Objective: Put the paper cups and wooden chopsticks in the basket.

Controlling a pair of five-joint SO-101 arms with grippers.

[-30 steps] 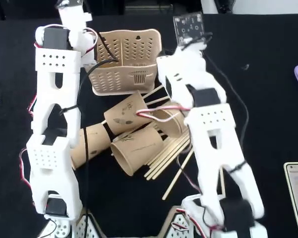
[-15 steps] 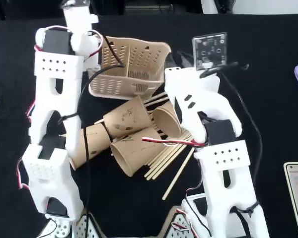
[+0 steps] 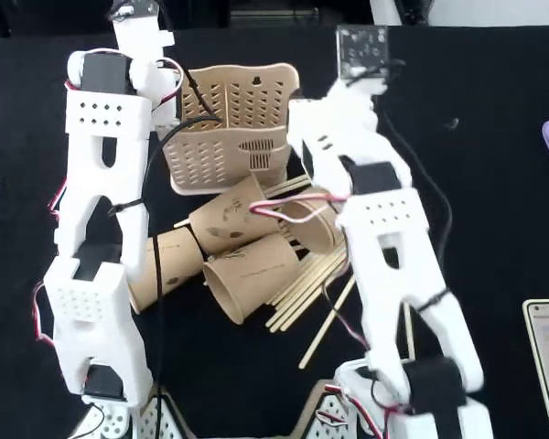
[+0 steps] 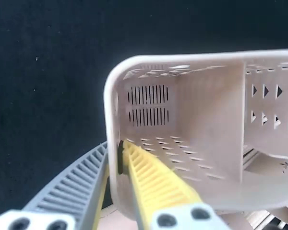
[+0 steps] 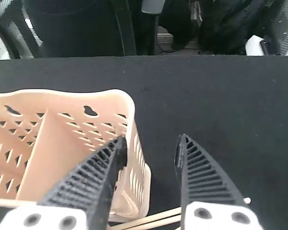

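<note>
Paper cups (image 3: 249, 274) and chopsticks (image 3: 304, 291) are lying below the basket (image 3: 221, 165), frame centre; we are pinching its wall with the left gripper (image 4: 115, 152); the spread right gripper (image 5: 151, 143) is nearer.

Tan perforated basket (image 3: 224, 155) sits tilted, brown paper cups (image 3: 252, 274) lying over wooden chopsticks (image 3: 297, 297) just beside it.

One basket (image 3: 227, 102), four paper cups (image 3: 252, 274), a loose pile of wooden chopsticks (image 3: 304, 291) too overlapped to count, two arms (image 3: 99, 183).

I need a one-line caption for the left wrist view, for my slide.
Left claw pinches the basket wall from inside and outside.
</note>
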